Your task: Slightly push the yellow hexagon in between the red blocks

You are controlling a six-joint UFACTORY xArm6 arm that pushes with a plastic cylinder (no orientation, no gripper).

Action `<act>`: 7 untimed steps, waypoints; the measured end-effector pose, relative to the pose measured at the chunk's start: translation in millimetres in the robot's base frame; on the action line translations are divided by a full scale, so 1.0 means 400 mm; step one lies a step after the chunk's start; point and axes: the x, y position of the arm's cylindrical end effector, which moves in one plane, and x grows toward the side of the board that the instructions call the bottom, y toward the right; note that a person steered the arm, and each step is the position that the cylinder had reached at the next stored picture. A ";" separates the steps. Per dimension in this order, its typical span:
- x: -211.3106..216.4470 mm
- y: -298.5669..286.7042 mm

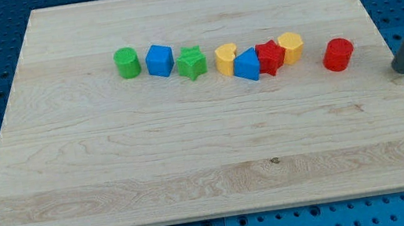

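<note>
Camera view: my tip sits apart, right of the red cylinder.

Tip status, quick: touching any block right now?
My tip: touching nothing, at the board's right edge, to the view's right of the red cylinder; no gripper fitted.

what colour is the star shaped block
Green. The star block sits between a blue cube and a yellow block, clear in the camera view.

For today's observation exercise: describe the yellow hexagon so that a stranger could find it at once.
On the wooden board, a row of blocks runs across the upper half. The yellow hexagon is second from the view's right, touching the red star; the other yellow block is heart-shaped.
</note>
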 end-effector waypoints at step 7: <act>-0.351 -0.295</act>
